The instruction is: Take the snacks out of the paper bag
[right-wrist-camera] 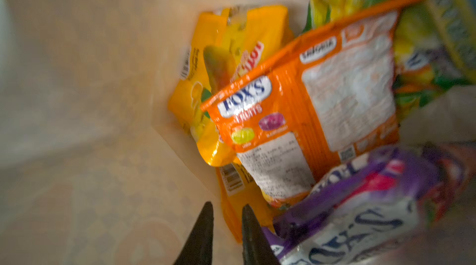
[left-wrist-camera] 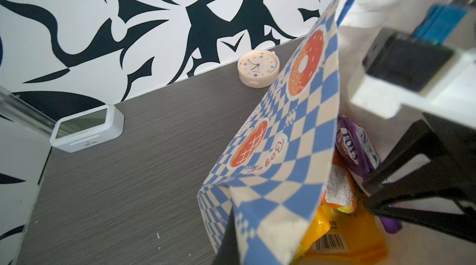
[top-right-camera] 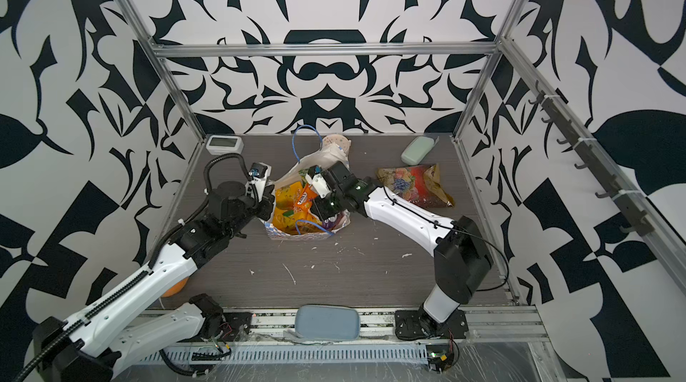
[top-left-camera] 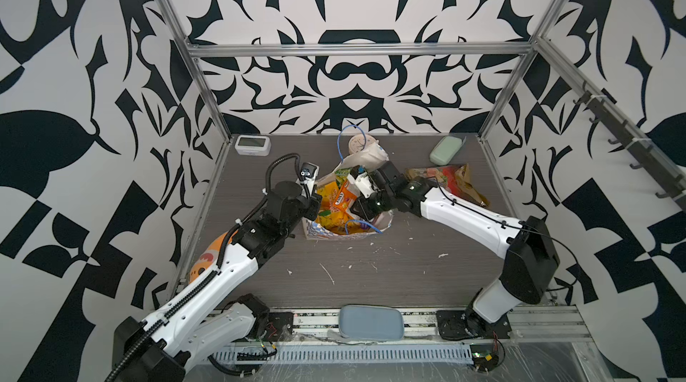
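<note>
The paper bag (top-left-camera: 365, 155) (top-right-camera: 323, 155) stands mid-table with its mouth open upward. My left gripper (top-left-camera: 313, 213) (top-right-camera: 269, 205) (left-wrist-camera: 231, 250) is shut on the bag's checked edge (left-wrist-camera: 296, 127). My right gripper (top-left-camera: 358, 209) (top-right-camera: 321, 211) (right-wrist-camera: 226, 209) is inside the bag, jaws a little apart with nothing between them, beside a yellow packet (right-wrist-camera: 231, 44) and a purple packet (right-wrist-camera: 360, 199). An orange FOX'S packet (top-left-camera: 343, 198) (right-wrist-camera: 309, 109) and a green-yellow packet (top-left-camera: 341, 175) also lie inside. A large multicoloured candy pack (top-left-camera: 449, 179) (top-right-camera: 412, 183) lies on the table to the right.
At the back stand a mint green case (top-left-camera: 446, 150), a white digital clock (top-left-camera: 252, 145) and a round cream clock (left-wrist-camera: 258, 68). An orange plush fish (top-left-camera: 206, 257) lies under my left arm. A blue-grey pad (top-left-camera: 371, 320) sits at the front edge.
</note>
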Controlling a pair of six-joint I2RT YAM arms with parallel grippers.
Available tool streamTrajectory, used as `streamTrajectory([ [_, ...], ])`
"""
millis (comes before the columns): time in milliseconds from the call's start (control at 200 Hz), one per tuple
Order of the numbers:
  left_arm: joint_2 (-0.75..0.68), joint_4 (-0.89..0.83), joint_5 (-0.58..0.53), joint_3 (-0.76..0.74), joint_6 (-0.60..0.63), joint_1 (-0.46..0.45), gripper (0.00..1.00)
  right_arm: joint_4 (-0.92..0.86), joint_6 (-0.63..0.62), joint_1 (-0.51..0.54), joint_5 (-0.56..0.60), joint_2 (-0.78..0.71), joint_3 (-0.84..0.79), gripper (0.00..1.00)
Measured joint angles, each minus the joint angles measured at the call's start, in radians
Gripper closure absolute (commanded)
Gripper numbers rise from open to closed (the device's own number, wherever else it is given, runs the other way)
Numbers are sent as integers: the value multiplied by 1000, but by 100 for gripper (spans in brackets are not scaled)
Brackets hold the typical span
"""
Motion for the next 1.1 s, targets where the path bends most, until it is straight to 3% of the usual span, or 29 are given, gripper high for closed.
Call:
streamTrajectory([
  [215, -93, 82, 29, -111, -10, -94, 100, 111, 47, 18, 124, -165, -277, 81],
  [395, -82, 98, -15, -117, 21, -165, 100, 158, 74, 15, 220, -258, -304, 74],
  [495, -38, 99, -39, -89, 43, -165, 100, 154, 81, 14, 254, -275, -246, 66],
  [590, 10, 98, -48, -59, 60, -165, 100, 126, 95, 14, 319, -265, -134, 48],
  [840, 51, 121, -58, -47, 91, -165, 100, -46, 146, 6, 477, -68, 233, 44],
  [950, 51, 121, -60, -47, 95, -165, 100, -122, 187, 5, 489, 25, 260, 43],
  [1100, 51, 121, -67, -47, 100, -165, 100, -240, 235, 7, 496, 89, 271, 34],
])
